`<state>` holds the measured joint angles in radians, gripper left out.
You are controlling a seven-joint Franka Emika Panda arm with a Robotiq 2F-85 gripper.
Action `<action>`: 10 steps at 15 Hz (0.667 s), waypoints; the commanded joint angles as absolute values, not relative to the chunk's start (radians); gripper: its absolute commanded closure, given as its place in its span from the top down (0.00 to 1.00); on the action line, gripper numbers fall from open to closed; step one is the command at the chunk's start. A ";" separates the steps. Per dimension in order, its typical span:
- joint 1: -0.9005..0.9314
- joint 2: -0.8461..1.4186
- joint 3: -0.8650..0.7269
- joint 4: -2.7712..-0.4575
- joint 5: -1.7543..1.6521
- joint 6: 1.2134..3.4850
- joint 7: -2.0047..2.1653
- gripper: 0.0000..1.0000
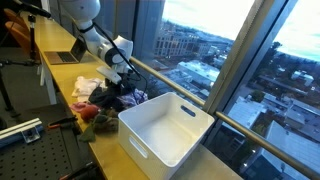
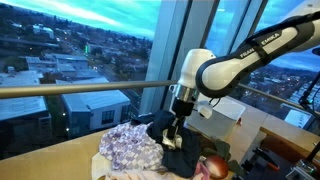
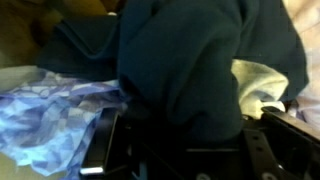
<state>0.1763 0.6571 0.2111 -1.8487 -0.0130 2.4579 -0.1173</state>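
Gripper (image 2: 173, 128): my jaws point down into the pile (image 1: 105, 100); I cannot tell how far closed they are.
Dark cloth (image 3: 190, 70): bunched between my jaws, on top of the pile.
Patterned cloth (image 3: 50, 115): touching the dark cloth on 1 side.
White cloth (image 3: 262, 85): on the opposite side.
Bin (image 1: 150, 140): near the pile, on the counter (image 1: 60, 78).

A dark navy garment (image 3: 190, 70) between patterned blue cloth (image 3: 50, 110) and cream cloth (image 3: 262, 85)
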 commanded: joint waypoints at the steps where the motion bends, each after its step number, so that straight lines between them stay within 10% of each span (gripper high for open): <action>1: 0.163 0.445 0.169 -1.980 -0.023 2.427 -0.079 0.01; 10: 0.094 0.055 0.013 -2.103 -0.133 2.399 0.064 0.01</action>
